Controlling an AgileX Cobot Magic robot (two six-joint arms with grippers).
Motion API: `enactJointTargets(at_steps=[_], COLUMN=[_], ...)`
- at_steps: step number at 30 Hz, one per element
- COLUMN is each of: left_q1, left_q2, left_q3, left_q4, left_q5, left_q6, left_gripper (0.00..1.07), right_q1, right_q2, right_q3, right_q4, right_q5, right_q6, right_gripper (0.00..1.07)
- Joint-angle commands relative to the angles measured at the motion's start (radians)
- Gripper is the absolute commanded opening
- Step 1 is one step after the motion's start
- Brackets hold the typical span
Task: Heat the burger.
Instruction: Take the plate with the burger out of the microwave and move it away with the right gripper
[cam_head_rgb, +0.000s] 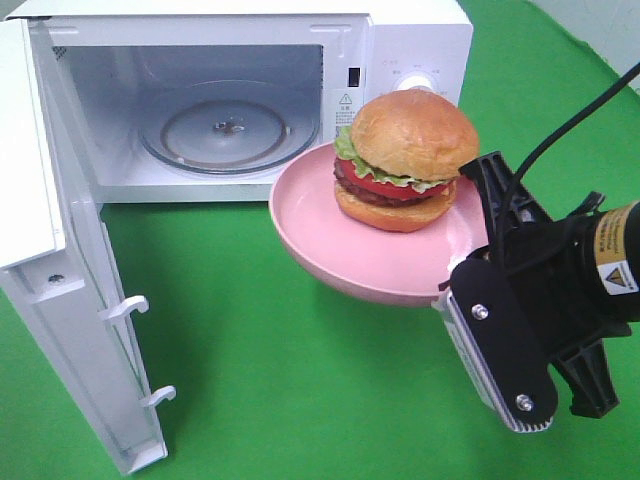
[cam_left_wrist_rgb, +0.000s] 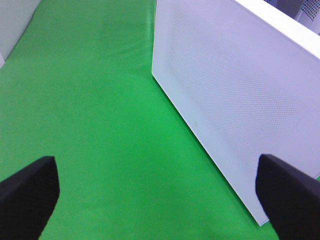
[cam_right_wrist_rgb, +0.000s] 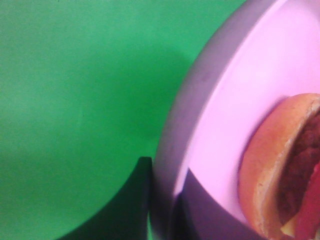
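Holding the pink plate (cam_head_rgb: 330, 245) with the burger (cam_head_rgb: 405, 160) on it, lifted in front of the open microwave (cam_head_rgb: 400, 45).

From the high camera, the right hand (cam_head_rgb: 470, 265) is clamped on the plate's near right rim; the burger sits upright, the door (cam_head_rgb: 60, 300) swung out at left, the glass turntable (cam_head_rgb: 230, 130) bare inside. The left wrist camera alone shows the left hand (cam_left_wrist_rgb: 160, 195), fingers (cam_left_wrist_rgb: 27, 192) wide apart over the green desk (cam_left_wrist_rgb: 100, 100) beside the white door panel. The right wrist camera shows close up one dark finger under the rim and one over it, the bun just beyond.
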Motion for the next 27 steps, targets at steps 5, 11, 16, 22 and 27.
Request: enactJointTargets(at_steps=[5,11,16,22,27], left_q1=[0.000,0.000,0.000,0.000,0.000], left_q2=[-0.006,-0.006,-0.006,-0.006,-0.006], left_q3=[0.003,0.003,0.003,0.003,0.003], left_q4=[-0.003,-0.003,-0.003,-0.003,-0.003], left_q5=[-0.009,-0.009,-0.009,-0.009,-0.009], left_q6=[-0.002,-0.002,-0.002,-0.002,-0.002], left_gripper=[1.00,1.00,1.00,1.00,1.00], right_q1=[-0.006,-0.006,-0.006,-0.006,-0.006], right_q2=[-0.081,-0.123,-0.123,-0.123,-0.123], right_q3=[-0.004,-0.004,-0.004,-0.004,-0.004], right_q4=[-0.077,-0.153,-0.187,-0.244,-0.248], right_q5=[0.056,0.126,0.160,0.187,0.227], right_q6=[0.125,0.244,0.305,0.423,0.486], right_gripper=[0.00,0.00,0.00,0.00,0.00])
